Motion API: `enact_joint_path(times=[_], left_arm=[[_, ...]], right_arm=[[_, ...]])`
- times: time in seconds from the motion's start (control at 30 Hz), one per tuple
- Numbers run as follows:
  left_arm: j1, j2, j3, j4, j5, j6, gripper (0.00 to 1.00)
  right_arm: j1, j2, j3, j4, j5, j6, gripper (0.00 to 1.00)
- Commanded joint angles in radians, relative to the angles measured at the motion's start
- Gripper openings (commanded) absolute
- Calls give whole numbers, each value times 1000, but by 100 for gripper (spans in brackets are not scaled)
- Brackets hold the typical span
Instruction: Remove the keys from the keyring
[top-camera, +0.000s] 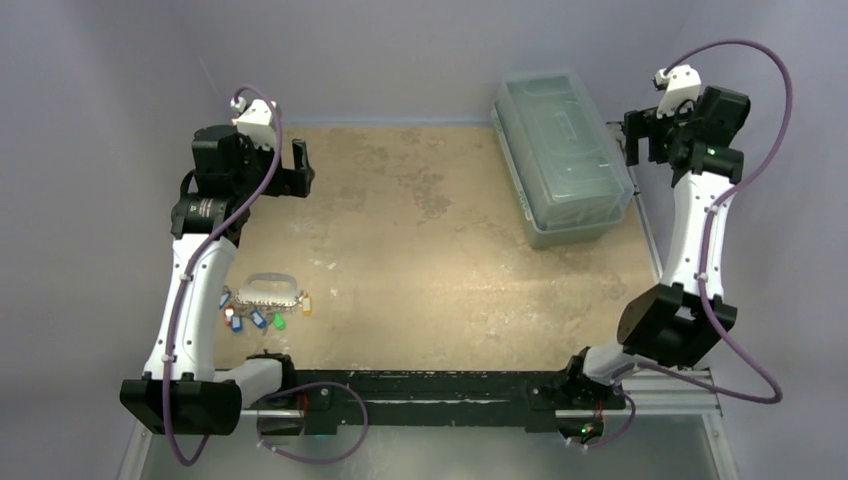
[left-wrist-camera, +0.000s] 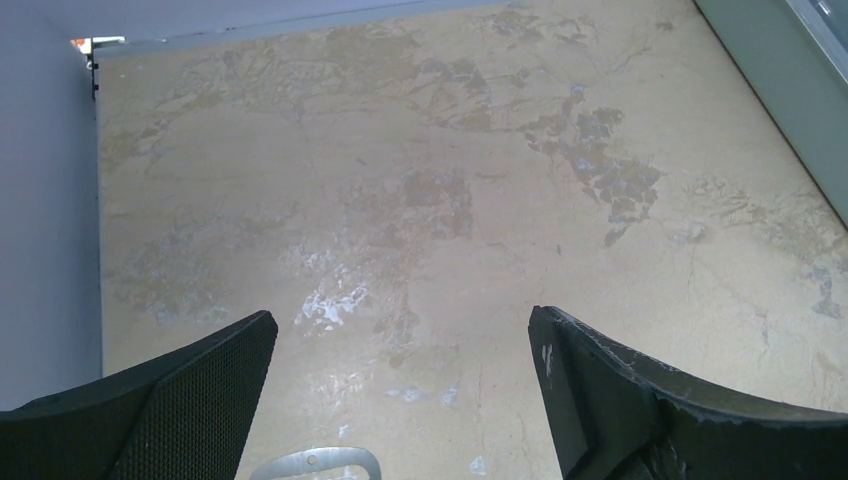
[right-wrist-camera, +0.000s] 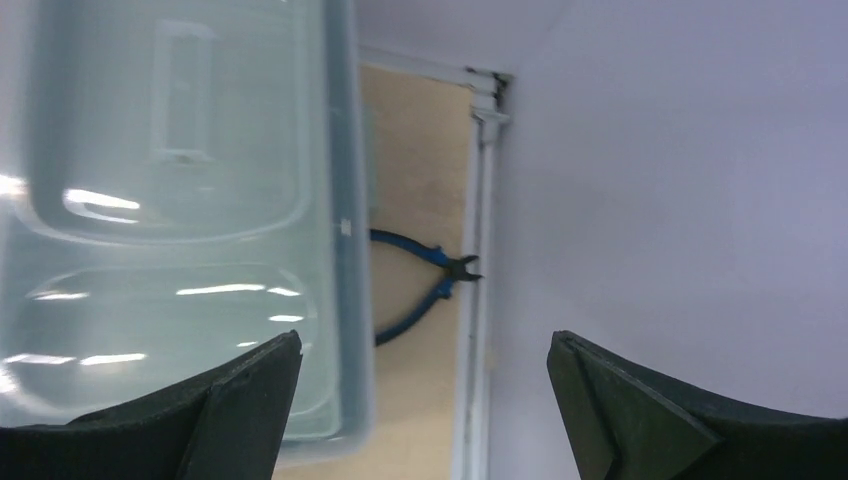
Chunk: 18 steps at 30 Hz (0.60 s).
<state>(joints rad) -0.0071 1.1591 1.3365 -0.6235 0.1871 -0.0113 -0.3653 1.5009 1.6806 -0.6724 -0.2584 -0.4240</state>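
The keyring (top-camera: 272, 283), a pale silver arched loop, lies flat on the tan table near the front left, beside the left arm's forearm. The keys (top-camera: 258, 316) with blue, green, red, orange and white tags hang in a row along its near side. My left gripper (top-camera: 300, 165) is open and empty, raised at the back left, well apart from the keys. In the left wrist view (left-wrist-camera: 402, 335) a curved piece of the keyring (left-wrist-camera: 318, 461) shows at the bottom edge. My right gripper (top-camera: 633, 135) is open and empty, raised at the back right (right-wrist-camera: 425, 355).
A clear lidded plastic box (top-camera: 560, 155) stands at the back right of the table (top-camera: 430, 260). Blue-handled pliers (right-wrist-camera: 425, 280) lie between the box (right-wrist-camera: 180, 200) and the right wall. Walls close in the table on three sides.
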Motion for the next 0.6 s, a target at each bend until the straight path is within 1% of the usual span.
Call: enact_joint_path(times=[0.0,0.1,0.3,0.43,0.5,0.57], left_arm=[[6,-21,3,20,18,-7,99],[6,-26,-1,19,7,-3,99],[6,-38,-14,23,2,0,99],[6,-25,-6,5,17,7,99],[6,-15,-4,-6,18,39,99],[6,-9,-4,-18,3,59,99]], right_arm=[[-35,96,24,108,174,-83,99],[-48,155,33,139,219,-105,99],[-48,199,-18,192,291,-151,99],[-45,164,-69,163,238,-163,99],[-40,139,-93,144,199,-170,99],[-38,108,-97,148,206,-169,99]])
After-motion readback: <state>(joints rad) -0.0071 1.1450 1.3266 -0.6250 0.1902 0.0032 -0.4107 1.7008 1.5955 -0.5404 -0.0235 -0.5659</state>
